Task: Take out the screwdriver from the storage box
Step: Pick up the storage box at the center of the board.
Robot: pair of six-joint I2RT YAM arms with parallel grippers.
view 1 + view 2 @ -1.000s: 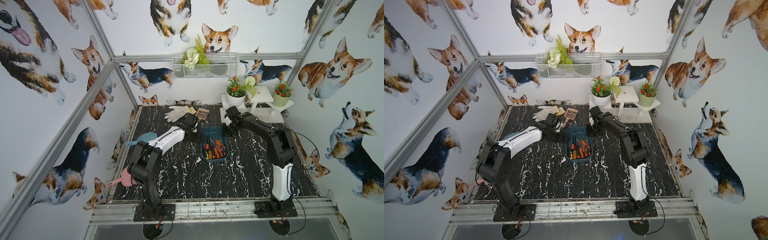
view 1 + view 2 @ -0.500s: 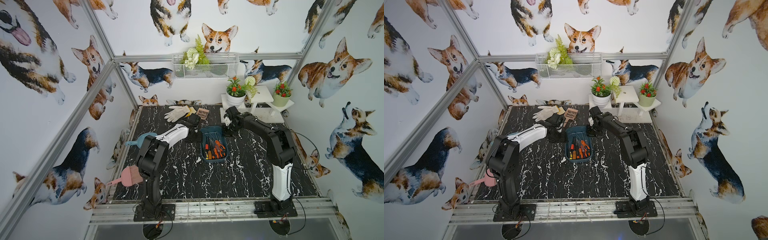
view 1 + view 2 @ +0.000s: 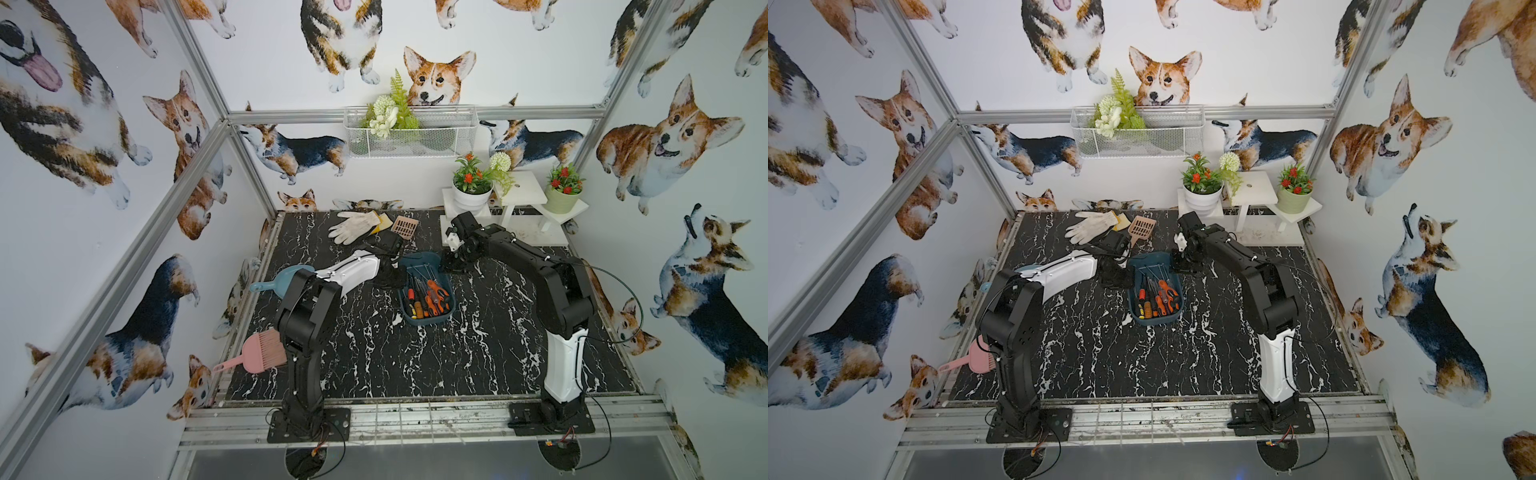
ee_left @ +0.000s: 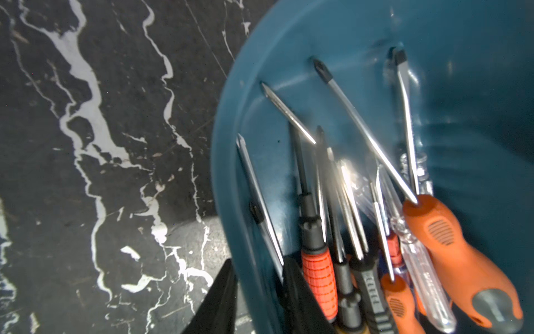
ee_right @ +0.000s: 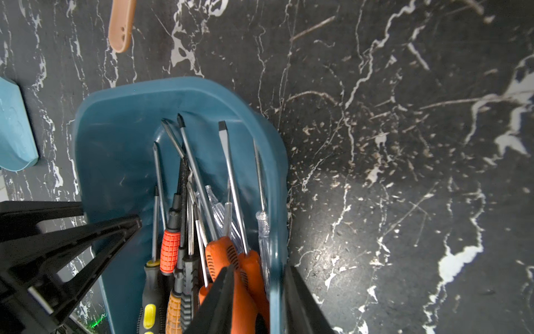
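Observation:
The dark teal storage box point(image 3: 419, 258) point(image 3: 1148, 259) lies mid-table with several screwdrivers point(image 3: 430, 295) point(image 3: 1158, 297) heaped in it, handles toward the front. My left gripper point(image 3: 392, 276) point(image 4: 260, 269) is at the box's left wall, one finger inside and one outside, pressed shut on that wall point(image 4: 231, 144). My right gripper point(image 3: 451, 266) point(image 5: 260, 271) straddles the right wall near the far end. Its outer finger is against the wall, and its inner finger stands apart over the orange handles point(image 5: 251, 260), open. A red-handled screwdriver point(image 5: 170, 251) lies beside them.
White gloves point(image 3: 353, 226) and a brown slotted scoop point(image 3: 405, 226) lie behind the box. A light blue scoop point(image 3: 286, 278) and a pink brush point(image 3: 262, 351) sit at the left edge. A white stand with flower pots point(image 3: 519, 195) fills the back right corner.
The left gripper has come down to the box's left wall and closed on it. The right gripper's jaws, shut on the right wall before, have parted.

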